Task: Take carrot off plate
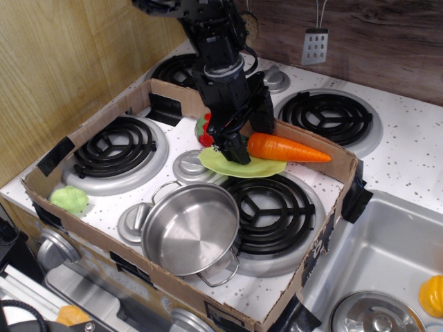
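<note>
The orange carrot [287,148] lies across the light yellow-green plate [257,167] in the middle of the toy stove, its tip pointing right. Its green stem end is hidden behind my gripper [250,139]. My black gripper hangs over the plate's left part with its jaws open, one finger [235,146] low over the plate in front of the carrot's thick end, the other [264,117] behind it. The fingers straddle the stem end; I cannot tell whether they touch it.
A red strawberry [203,128] sits just left of the gripper. A steel pot [190,229] stands in front of the plate. A pale green lettuce toy [69,199] is at the front left. A cardboard wall [332,207] rings the stove. A sink [387,277] with an orange pumpkin toy [432,295] is right.
</note>
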You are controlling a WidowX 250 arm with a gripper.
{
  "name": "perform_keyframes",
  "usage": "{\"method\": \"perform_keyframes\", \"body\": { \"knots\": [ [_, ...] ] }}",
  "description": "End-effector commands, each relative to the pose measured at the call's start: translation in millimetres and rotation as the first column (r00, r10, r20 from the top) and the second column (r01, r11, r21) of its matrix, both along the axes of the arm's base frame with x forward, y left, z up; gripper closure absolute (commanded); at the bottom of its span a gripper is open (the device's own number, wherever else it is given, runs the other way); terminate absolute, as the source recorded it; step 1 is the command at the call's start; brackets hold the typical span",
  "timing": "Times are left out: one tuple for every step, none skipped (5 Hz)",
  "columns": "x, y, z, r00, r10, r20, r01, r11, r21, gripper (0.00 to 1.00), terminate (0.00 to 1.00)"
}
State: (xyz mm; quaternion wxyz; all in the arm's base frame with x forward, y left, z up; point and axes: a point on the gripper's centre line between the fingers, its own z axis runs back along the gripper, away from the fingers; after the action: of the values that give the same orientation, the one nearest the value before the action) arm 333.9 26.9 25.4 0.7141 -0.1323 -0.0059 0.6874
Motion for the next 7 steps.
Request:
{"method": "perform_keyframes", "body": {
  "knots": [
    [-1, 4, -6, 1.000, -0.010, 0.022, 0.010, 1.000, -0.017, 0.00, 0.00],
    [-2, 2, -13, 0.999, -0.041, -0.014, 0.040, 0.999, -0.037, 0.00, 0.00],
    [-4, 0, -14, 0.998, -0.056, -0.029, 0.054, 0.998, -0.045, 1.00, 0.00],
    [-1, 1, -13, 0.994, -0.095, -0.048, 0.092, 0.994, -0.059, 1.00, 0.00],
    [-1, -2, -8, 0.992, -0.103, -0.074, 0.099, 0.993, -0.064, 1.00, 0.00],
    [-3, -5, 11, 0.992, -0.040, -0.117, 0.036, 0.999, -0.030, 1.00, 0.00],
    [-9, -5, 33, 0.996, 0.044, -0.081, -0.039, 0.997, 0.060, 1.00, 0.00]
  ]
}}
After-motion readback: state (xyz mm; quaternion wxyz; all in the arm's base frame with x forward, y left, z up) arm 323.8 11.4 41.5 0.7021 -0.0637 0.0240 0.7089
